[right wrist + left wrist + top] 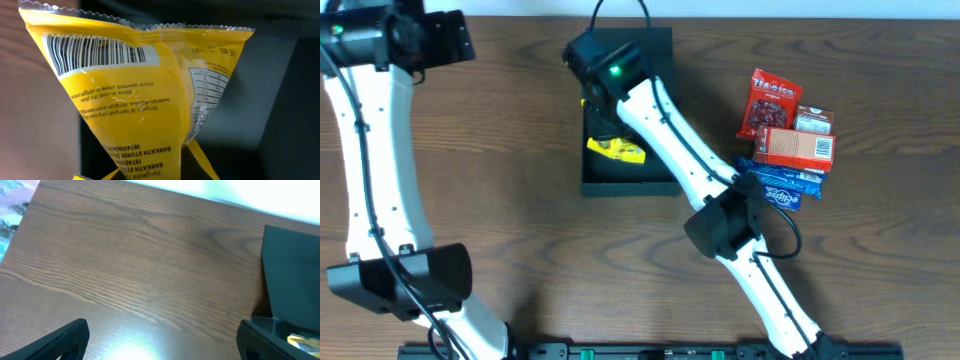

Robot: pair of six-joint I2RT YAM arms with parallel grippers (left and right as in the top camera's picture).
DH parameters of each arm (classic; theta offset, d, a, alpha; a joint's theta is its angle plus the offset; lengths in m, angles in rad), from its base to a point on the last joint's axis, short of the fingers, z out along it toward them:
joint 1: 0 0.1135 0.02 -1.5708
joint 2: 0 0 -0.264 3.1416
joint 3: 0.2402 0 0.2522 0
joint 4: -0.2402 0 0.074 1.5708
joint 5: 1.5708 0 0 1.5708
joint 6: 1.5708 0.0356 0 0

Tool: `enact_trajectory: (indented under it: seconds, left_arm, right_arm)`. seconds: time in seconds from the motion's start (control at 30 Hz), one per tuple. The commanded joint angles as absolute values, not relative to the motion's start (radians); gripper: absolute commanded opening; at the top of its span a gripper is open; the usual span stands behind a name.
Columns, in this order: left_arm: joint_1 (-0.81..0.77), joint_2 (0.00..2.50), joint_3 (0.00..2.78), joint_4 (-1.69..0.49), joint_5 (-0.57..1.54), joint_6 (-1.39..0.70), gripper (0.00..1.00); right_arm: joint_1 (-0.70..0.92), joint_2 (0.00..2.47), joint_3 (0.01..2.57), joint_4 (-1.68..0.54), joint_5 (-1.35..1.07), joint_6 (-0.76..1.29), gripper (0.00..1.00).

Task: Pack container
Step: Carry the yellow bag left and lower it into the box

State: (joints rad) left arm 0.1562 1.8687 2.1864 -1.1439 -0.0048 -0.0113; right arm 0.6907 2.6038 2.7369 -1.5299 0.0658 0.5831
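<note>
Right wrist view: the crinkly yellow plastic snack packet (145, 95) hangs pinched in my right jaws, over the matte dark green-black rectangular cardboard box (625, 186) at the far middle of the tabletop (140, 255). I'd lower it clear of the walls before letting go. My right arm (670, 140) stretches diagonally across the box. Left jaws are wide apart, idle.
</note>
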Motion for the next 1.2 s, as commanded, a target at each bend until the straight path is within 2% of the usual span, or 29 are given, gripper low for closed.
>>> enact_trajectory:
  seconds: [0.0, 0.27, 0.3, 0.37, 0.43, 0.5, 0.6, 0.63, 0.67, 0.7, 0.73, 0.77, 0.9, 1.17]
  left_arm:
    - [0.184, 1.872, 2.193, -1.144, 0.062, -0.027, 0.95]
    - [0.220, 1.872, 2.193, -1.143, 0.110, -0.027, 0.95]
    - [0.221, 1.872, 2.193, -1.143, 0.110, -0.027, 0.95]
    - [0.221, 1.872, 2.193, -1.143, 0.110, -0.027, 0.95]
    - [0.221, 1.872, 2.193, -1.143, 0.110, -0.027, 0.95]
    - [0.221, 1.872, 2.193, -1.143, 0.110, -0.027, 0.95]
    - [0.221, 1.872, 2.193, -1.143, 0.110, -0.027, 0.95]
    - [0.221, 1.872, 2.193, -1.143, 0.109, -0.027, 0.95]
    - [0.220, 1.872, 2.193, -1.143, 0.110, -0.027, 0.95]
    - [0.220, 1.872, 2.193, -1.143, 0.110, -0.027, 0.95]
    - [0.220, 1.872, 2.193, -1.143, 0.110, -0.027, 0.95]
    - [0.220, 1.872, 2.193, -1.143, 0.109, -0.027, 0.95]
    - [0.220, 1.872, 2.193, -1.143, 0.109, -0.027, 0.95]
    - [0.220, 1.872, 2.193, -1.141, 0.109, -0.026, 0.95]
  right_arm:
    - [0.706, 2.592, 2.706, -1.529, 0.135, 0.678, 0.02]
    - [0.731, 2.592, 2.667, -1.523, 0.118, 0.672, 0.02]
    - [0.735, 2.592, 2.667, -1.519, 0.109, 0.643, 0.13]
    - [0.740, 2.592, 2.667, -1.518, 0.104, 0.590, 0.70]
    - [0.741, 2.592, 2.668, -1.518, 0.104, 0.526, 0.99]
    - [0.738, 2.592, 2.672, -1.518, 0.104, 0.481, 0.99]
    - [0.720, 2.590, 2.694, -1.527, 0.104, 0.455, 0.99]
    - [0.713, 2.589, 2.703, -1.531, 0.104, 0.455, 0.93]
    - [0.705, 2.589, 2.711, -1.535, 0.104, 0.455, 0.75]
    - [0.694, 2.589, 2.716, -1.536, 0.100, 0.454, 0.37]
    - [0.683, 2.589, 2.716, -1.538, 0.093, 0.454, 0.13]
    - [0.673, 2.589, 2.716, -1.541, 0.073, 0.439, 0.01]
    - [0.633, 2.590, 2.690, -1.517, -0.116, 0.292, 0.02]
    - [0.621, 2.592, 2.580, -1.445, -0.272, 0.146, 0.02]
